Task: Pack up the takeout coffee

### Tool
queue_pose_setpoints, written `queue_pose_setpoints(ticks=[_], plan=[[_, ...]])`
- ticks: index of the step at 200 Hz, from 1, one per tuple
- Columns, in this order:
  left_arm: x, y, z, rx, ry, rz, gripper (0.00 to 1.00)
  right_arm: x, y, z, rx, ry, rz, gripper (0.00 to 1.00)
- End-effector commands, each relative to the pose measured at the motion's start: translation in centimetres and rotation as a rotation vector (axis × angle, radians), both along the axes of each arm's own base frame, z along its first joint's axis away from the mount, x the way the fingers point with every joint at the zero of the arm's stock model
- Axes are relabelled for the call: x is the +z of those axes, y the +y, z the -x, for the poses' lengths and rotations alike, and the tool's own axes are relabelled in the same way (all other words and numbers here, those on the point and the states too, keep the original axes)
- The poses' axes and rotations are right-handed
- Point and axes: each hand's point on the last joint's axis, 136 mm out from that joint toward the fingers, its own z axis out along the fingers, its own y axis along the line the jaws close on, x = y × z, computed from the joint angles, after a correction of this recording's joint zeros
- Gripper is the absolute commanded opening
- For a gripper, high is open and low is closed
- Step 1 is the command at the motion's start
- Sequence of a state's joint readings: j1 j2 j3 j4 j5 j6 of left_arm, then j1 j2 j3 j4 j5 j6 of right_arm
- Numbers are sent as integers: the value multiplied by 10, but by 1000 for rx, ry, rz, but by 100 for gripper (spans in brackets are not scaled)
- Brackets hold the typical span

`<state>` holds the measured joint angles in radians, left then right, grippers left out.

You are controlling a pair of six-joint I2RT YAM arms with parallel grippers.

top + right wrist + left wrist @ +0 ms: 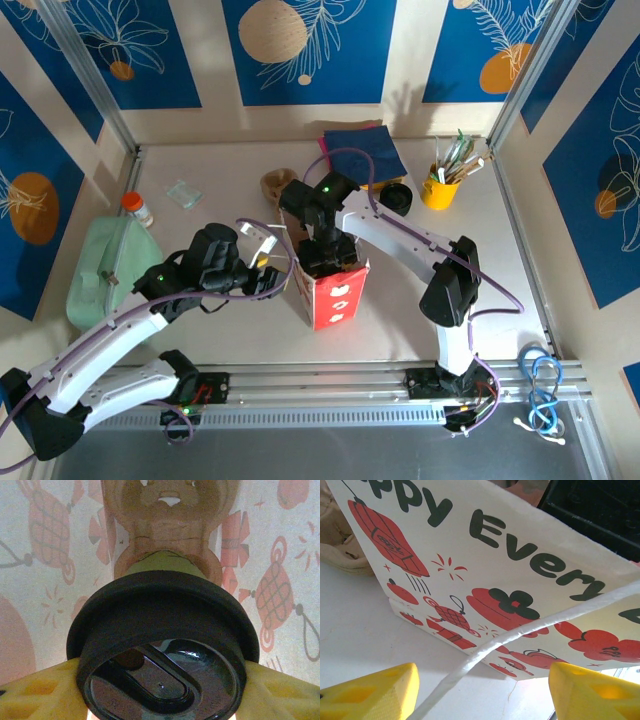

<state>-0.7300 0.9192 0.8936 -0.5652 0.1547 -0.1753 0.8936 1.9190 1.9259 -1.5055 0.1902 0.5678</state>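
The takeout coffee [162, 630] fills the right wrist view, its black lid facing the camera and its cup body below it. My right gripper [160, 690] is shut on it, a yellow finger [40, 695] pressed on each side of the lid. It hangs inside the red and white paper bag [328, 290], over a brown pulp carrier [170, 520] on the bag's floor. From above, my right gripper [325, 260] reaches down into the bag's mouth. My left gripper [482, 690] stands open beside the bag's printed side [510, 565], with the white handle cord [520, 632] running loosely between its fingers.
Behind the bag lie a brown pulp carrier [278, 185], a dark blue cloth [365, 150], a black lid [397, 198] and the yellow pot of utensils [440, 187]. A green container [105, 270], an orange-capped bottle [138, 208] and a plastic packet [183, 192] sit at the left.
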Motion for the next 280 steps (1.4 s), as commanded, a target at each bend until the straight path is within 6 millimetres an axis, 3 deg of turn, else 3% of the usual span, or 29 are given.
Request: queue_pose_setpoints(ticks=[1,280], plan=[[-5,2,4,-1,11,-19,69,-5,-1,4,3,38,0,51],[-5,2,3,1,11,-22,69,-6,-2,3,0,46,-15,51]])
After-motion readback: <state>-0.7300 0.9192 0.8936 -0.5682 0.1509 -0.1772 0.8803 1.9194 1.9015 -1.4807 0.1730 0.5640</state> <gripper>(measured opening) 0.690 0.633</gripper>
